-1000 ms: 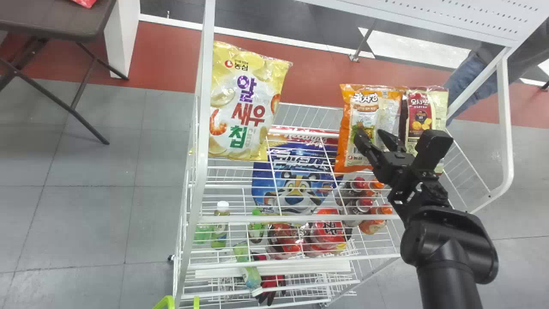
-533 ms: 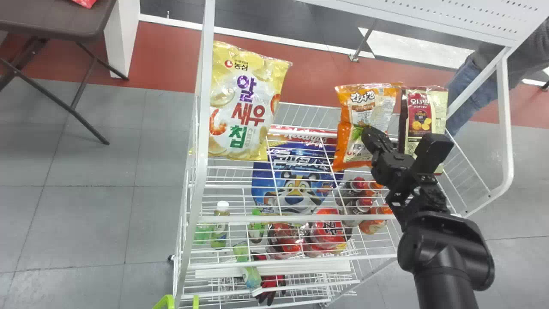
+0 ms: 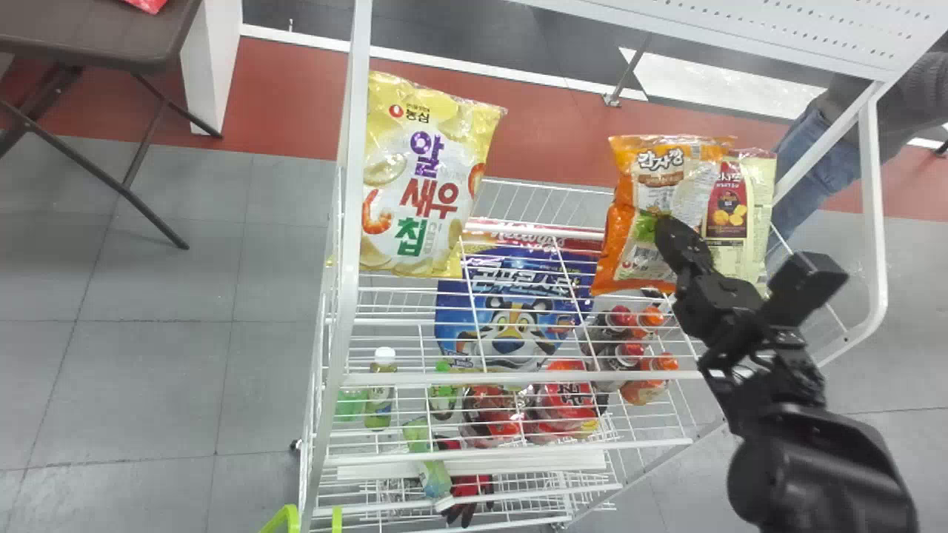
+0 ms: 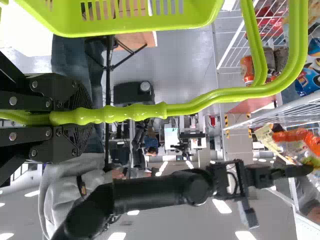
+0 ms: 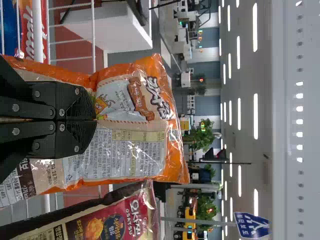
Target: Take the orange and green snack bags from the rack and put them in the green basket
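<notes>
The orange snack bag [image 3: 624, 215] hangs upright at the rack's upper right in the head view, pinched by my right gripper [image 3: 670, 226]. In the right wrist view, the right gripper [image 5: 96, 120] has its fingers closed together on the orange bag [image 5: 172, 155], creasing its middle. Beside it, partly covered by it, stands a maroon and pale yellow-green bag [image 3: 759, 200]. My left gripper [image 4: 82, 116] is shut on the handle of the green basket [image 4: 140, 27]; a bit of the basket's green handle [image 3: 285, 518] shows at the head view's bottom edge.
A yellow snack bag [image 3: 422, 178] stands at the left of the white wire rack [image 3: 518, 377]. Between the bags lies a blue cereal pack [image 3: 511, 296], with several bottles and packs on lower levels. A white post [image 3: 874, 222] rises at the right.
The orange bag first shifted slightly left, then right and a little up with my right gripper, now overlapping the maroon bag. The right gripper's fingers have gone from apart to closed on it.
</notes>
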Available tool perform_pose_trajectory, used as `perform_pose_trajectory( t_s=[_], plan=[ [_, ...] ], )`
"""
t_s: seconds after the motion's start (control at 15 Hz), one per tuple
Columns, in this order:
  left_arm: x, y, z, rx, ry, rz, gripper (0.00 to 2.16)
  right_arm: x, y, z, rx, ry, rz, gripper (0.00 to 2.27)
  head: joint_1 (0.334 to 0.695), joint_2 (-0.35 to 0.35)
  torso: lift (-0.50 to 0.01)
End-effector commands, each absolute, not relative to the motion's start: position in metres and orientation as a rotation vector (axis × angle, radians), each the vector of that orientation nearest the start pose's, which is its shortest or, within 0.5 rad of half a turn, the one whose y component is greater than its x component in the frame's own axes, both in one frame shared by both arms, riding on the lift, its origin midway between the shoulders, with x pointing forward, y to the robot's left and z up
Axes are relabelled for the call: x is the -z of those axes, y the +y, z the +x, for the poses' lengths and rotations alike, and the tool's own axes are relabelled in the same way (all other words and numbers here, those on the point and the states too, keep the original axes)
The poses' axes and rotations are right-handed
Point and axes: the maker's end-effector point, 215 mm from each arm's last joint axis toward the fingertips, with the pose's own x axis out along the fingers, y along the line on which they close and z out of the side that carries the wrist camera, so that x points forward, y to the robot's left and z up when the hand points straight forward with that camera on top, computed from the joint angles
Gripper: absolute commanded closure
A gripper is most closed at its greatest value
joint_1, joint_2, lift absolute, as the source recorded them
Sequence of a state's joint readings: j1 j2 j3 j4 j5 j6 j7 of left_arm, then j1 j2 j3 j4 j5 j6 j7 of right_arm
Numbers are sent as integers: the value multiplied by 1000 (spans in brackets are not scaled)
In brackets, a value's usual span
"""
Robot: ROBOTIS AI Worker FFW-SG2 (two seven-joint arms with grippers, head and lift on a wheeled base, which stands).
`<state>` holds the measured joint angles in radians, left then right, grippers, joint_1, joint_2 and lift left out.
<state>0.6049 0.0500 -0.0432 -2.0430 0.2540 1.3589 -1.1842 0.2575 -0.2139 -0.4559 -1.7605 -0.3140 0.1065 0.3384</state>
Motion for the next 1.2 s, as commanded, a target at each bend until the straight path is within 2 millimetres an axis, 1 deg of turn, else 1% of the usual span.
perform_pose_trajectory(
  t_s=[0.0,0.07,0.2,0.33,0.4,0.47,0.53,0.67,0.87,0.93,1.0,1.13],
  plan=[
    [461,-7,115,1139,1222,-1046,1953,311,-447,457,12,53,82,2250,695,-350,0],
    [461,-8,115,1138,1222,-1046,1953,301,-439,444,-6,54,110,2250,695,-350,0],
    [460,-9,115,1140,1220,-1049,1953,303,-422,422,-46,127,149,2250,695,-350,0],
    [460,-11,114,1142,1223,-1050,1953,328,-401,396,-82,288,228,2250,695,-350,0],
    [461,-12,114,1142,1225,-1049,1953,341,-382,379,-132,373,284,2250,695,-350,0],
    [460,-12,113,1144,1225,-1053,1953,348,-363,361,-194,431,354,2250,695,-350,0],
    [459,-12,114,1146,1220,-1054,1953,351,-351,347,-227,460,390,2250,695,-350,0],
    [461,-12,113,1143,1214,-1052,1953,369,-321,310,-302,603,507,2250,695,-350,0],
    [462,-14,113,1141,1212,-1050,1953,388,-286,262,-388,787,645,2250,695,-350,0],
    [463,-15,113,1143,1209,-1049,1953,393,-278,250,-406,826,670,2250,695,-350,0],
    [462,-16,114,1146,1208,-1048,1953,403,-266,234,-420,890,706,2250,695,-350,0],
    [462,-16,114,1145,1206,-1048,1953,422,-241,210,-460,974,726,2250,695,-350,0]
  ],
)
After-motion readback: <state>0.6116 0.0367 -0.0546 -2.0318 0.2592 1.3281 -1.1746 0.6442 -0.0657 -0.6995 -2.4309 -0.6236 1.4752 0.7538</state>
